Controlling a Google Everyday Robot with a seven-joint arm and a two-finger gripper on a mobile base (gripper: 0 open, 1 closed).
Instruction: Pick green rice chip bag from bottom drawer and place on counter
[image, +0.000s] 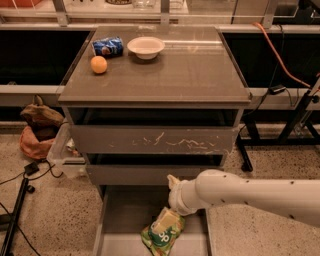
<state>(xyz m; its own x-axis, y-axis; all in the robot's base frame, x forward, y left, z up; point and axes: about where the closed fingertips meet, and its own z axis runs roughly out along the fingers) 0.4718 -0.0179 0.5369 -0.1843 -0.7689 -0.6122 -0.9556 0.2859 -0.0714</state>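
The green rice chip bag (161, 236) lies in the open bottom drawer (120, 215), toward its front right. My gripper (167, 220), at the end of the white arm that comes in from the right, reaches down into the drawer and is still moving down, open, above the bag's upper end. The bag's top is partly hidden under the gripper. The counter (190, 65) is the grey-brown top of the cabinet, above the two shut drawer fronts.
On the counter's back left are a crushed blue can (107, 46), a white bowl (145, 47) and an orange (99, 64). A brown bag (37, 130) and cables lie on the floor to the left. A black stand with an orange cable (280, 55) is on the right.
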